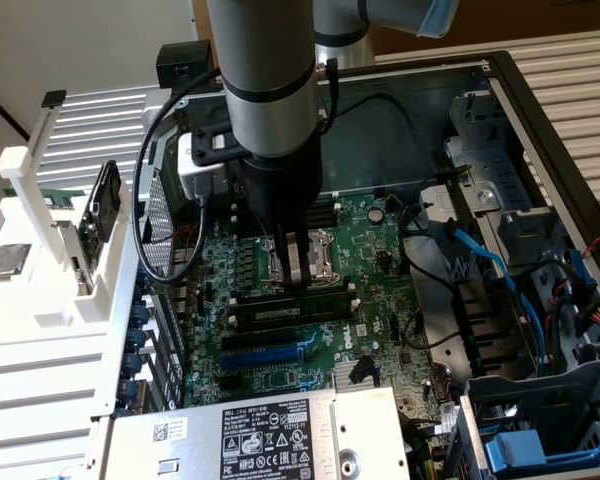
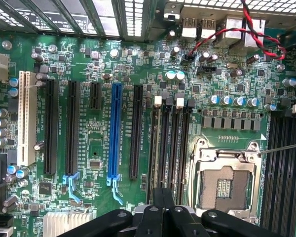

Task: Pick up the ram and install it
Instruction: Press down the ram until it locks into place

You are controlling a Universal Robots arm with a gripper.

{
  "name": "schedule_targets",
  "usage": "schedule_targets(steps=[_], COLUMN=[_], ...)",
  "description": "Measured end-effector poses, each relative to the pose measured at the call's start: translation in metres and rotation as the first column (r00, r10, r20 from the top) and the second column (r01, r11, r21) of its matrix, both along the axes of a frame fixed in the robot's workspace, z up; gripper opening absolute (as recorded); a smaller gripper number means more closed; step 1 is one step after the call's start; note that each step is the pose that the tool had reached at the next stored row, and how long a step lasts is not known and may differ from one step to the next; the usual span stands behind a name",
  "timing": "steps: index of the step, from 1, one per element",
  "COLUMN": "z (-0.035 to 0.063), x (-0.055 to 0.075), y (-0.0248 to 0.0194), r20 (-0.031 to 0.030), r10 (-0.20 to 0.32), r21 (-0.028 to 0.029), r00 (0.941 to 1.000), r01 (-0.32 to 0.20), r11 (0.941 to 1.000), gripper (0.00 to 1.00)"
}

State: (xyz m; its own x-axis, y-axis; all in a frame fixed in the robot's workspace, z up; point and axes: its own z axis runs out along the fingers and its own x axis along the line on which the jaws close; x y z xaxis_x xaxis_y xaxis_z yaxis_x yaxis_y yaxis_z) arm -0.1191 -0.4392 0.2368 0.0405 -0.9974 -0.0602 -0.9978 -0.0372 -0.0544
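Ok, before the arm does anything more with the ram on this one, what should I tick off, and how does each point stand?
1. Fingers shut: ok.
2. Fingers over the black memory slots, beside the open metal processor socket: ok.
3. Long thin green ram stick lying along a slot under the fingertips: ok.
4. Ram pressed fully home: cannot tell.
5. White slot latches closed on the stick: cannot tell.
6. Blue flat cables away from the slots, on the exterior view's right: ok.
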Motion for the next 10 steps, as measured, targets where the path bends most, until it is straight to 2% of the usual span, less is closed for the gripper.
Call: schedule_targets(steps=[10], z=[-0.0016], x=[0.0000], y=[-0.0008], r20=[-0.0008], r10=[0.000], r21=[0.0000], r00=[1.0000], r01=[0.000], r11=[1.0000], gripper=[0.10])
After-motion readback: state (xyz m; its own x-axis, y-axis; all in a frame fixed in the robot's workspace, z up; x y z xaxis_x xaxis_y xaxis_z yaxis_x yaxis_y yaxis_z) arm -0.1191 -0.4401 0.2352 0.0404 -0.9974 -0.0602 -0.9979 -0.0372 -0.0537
